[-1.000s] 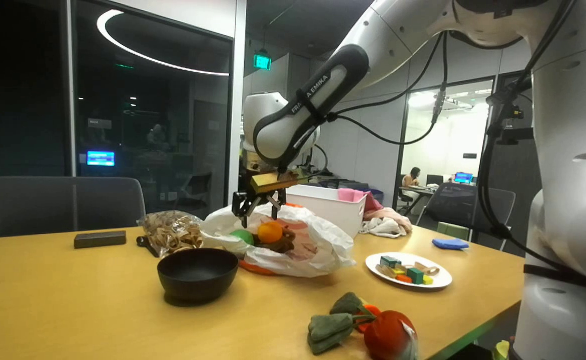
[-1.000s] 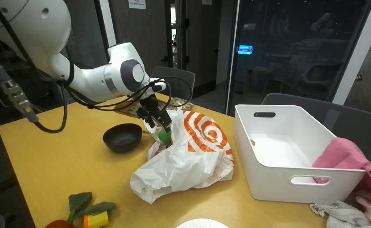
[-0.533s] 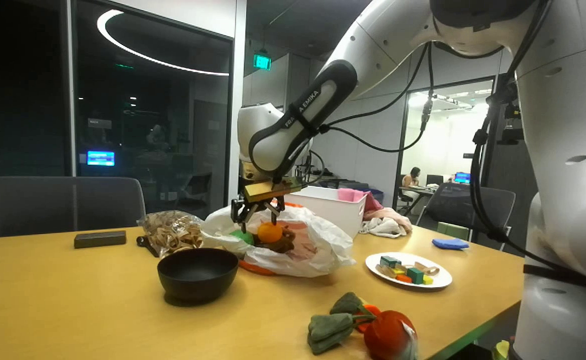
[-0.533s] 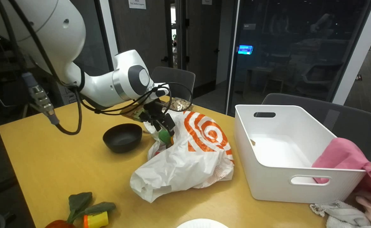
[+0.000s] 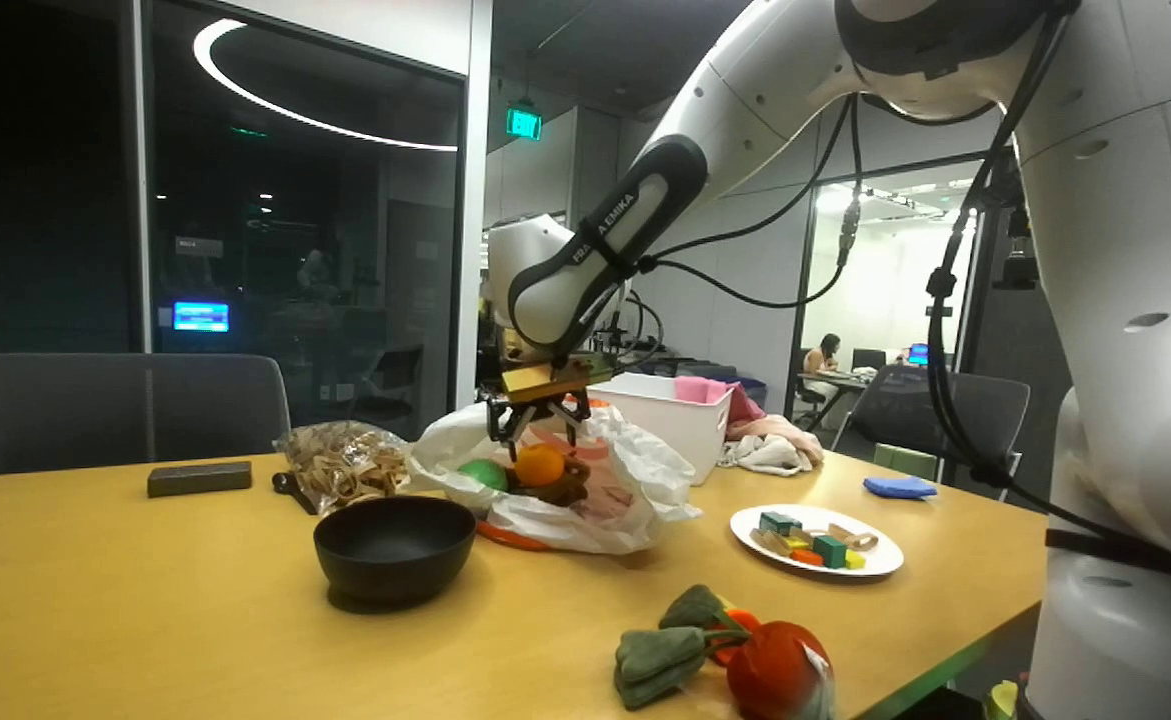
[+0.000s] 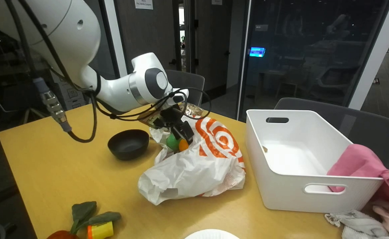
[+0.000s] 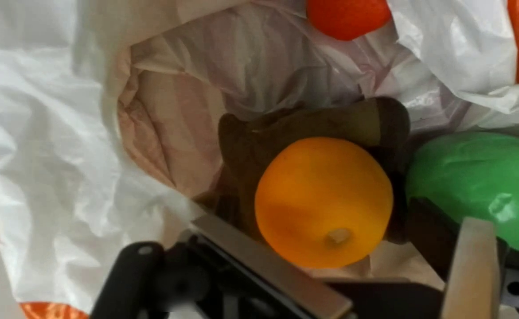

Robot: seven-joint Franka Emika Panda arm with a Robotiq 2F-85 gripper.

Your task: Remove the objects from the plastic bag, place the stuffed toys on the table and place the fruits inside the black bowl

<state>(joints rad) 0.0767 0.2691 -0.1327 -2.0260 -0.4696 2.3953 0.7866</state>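
One orange fruit (image 7: 323, 199) just below the gripper (image 5: 543, 447), jaws apart

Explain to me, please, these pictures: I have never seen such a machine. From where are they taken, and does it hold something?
The machine is a robot arm with a two-fingered tool at its end. Two cameras outside it look from different places; the close-up comes from a camera on its wrist. On the wooden table are a white plastic bag, a black bowl and a white plate with small blocks, among other things. In the bag's open mouth you see an orange, a green fruit and, partly hidden, a brown stuffed toy. The tool stands open close to the orange and appears to hold nothing.
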